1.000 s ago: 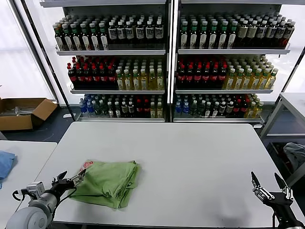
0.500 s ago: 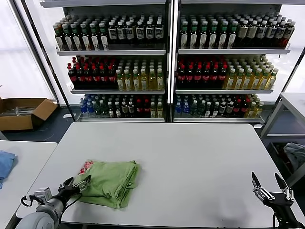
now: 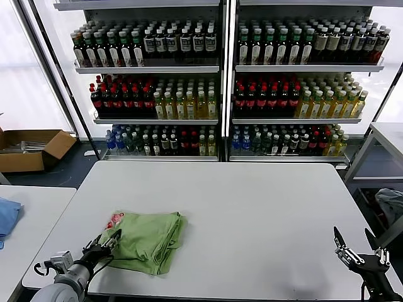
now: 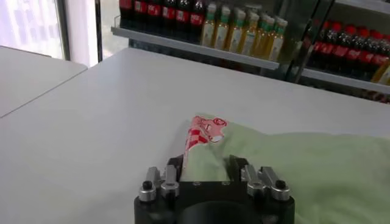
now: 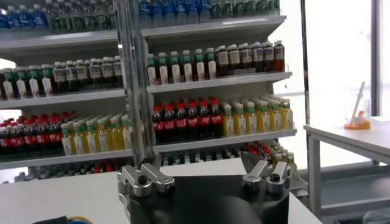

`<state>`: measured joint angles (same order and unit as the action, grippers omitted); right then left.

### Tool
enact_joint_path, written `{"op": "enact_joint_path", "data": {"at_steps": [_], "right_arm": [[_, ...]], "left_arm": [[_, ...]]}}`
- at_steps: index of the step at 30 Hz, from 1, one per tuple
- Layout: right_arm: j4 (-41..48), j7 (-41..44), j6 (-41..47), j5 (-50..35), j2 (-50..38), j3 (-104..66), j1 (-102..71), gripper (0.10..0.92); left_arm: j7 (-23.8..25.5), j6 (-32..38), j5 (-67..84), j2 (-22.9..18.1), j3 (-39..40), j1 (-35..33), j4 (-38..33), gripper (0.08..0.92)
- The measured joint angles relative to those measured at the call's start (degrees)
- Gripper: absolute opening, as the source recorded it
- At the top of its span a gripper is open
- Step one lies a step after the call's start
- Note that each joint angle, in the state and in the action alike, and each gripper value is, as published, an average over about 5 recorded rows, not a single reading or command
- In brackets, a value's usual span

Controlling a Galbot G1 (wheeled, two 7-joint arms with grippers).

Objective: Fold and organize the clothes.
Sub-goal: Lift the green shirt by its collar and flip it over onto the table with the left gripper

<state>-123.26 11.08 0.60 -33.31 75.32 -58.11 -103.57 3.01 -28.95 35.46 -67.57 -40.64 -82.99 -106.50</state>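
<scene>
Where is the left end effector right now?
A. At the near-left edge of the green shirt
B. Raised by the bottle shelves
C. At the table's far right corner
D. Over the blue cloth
A: the left end effector sits at the near-left edge of the green shirt, fingers straddling the fabric.

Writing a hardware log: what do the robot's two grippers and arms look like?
The left gripper has thin black fingers, a black base with silver screw-topped knuckles, and a black cable beside its rounded grey arm. The right gripper has matching black fingers on silver-grey knuckles and a black base.
</scene>
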Motion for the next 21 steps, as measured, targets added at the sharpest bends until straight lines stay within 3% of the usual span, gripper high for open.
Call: {"op": "enact_joint_path", "data": {"at_steps": [11,21], "right_arm": [[0.4,-0.3,0.1,-0.1,-0.3,-0.1,0.6,0.823],[0.9,-0.4,0.1,-0.8,-1.0,-0.6,1.6,0.823]], "left_arm": [[-0.8,0.8,1.9,-1.2,-0.9,-0.3,-0.9,0.139],[-2.9,0.2,5.9,1.2,-11.0,-0.9,-2.0,0.115]]}}
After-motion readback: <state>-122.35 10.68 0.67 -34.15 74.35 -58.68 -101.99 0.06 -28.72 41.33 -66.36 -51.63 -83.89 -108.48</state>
